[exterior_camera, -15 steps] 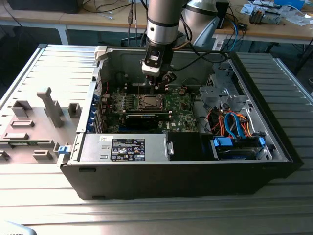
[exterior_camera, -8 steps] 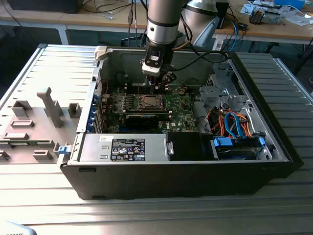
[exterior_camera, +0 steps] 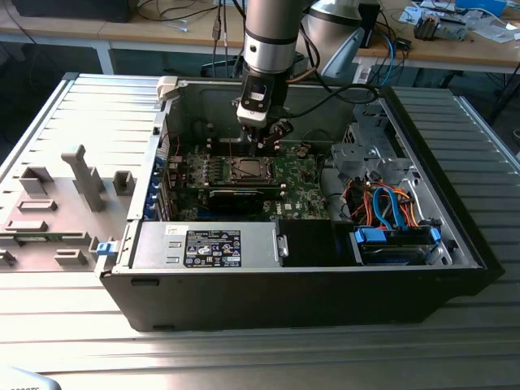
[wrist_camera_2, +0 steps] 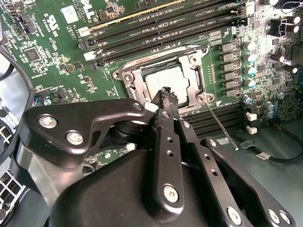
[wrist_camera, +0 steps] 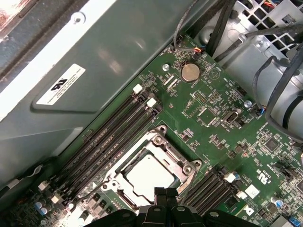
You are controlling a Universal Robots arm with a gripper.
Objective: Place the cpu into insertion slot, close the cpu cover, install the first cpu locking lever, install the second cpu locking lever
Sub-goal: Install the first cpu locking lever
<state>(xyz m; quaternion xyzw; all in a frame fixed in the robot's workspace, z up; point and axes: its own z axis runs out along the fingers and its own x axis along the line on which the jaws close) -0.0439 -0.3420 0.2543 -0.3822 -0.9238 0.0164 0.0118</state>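
Starting at the exterior view's left, a grey plastic fixture (exterior_camera: 49,203) with upright pegs lies on the ribbed table just beside the open computer case (exterior_camera: 455,236). Inside the case, along its near wall, sits the power supply (exterior_camera: 207,244) with a dark label. Beyond it the green motherboard (exterior_camera: 296,175) lies flat, with the insertion slot (exterior_camera: 233,168) near its middle.

The arm (exterior_camera: 272,41) comes straight down over the board, and the gripper (exterior_camera: 264,140) hangs just above the slot's far edge. In both wrist views the cpu (wrist_camera_2: 163,79) (wrist_camera: 147,174) already sits in the slot, silvery top up, and the cpu cover (wrist_camera_2: 196,75) (wrist_camera: 177,158) lies down around it as a metal frame. The gripper's (wrist_camera_2: 165,92) (wrist_camera: 164,193) black fingers are pressed together with nothing between them, their tips over the chip's corner (whether they touch it I cannot tell).

In the second wrist view a thin locking lever (wrist_camera_2: 221,126) juts obliquely away from the socket's corner across the memory slots (wrist_camera_2: 156,28) rather than lying along the frame. At the exterior view's right, blue and orange cables (exterior_camera: 390,207) loop over the drive bay.
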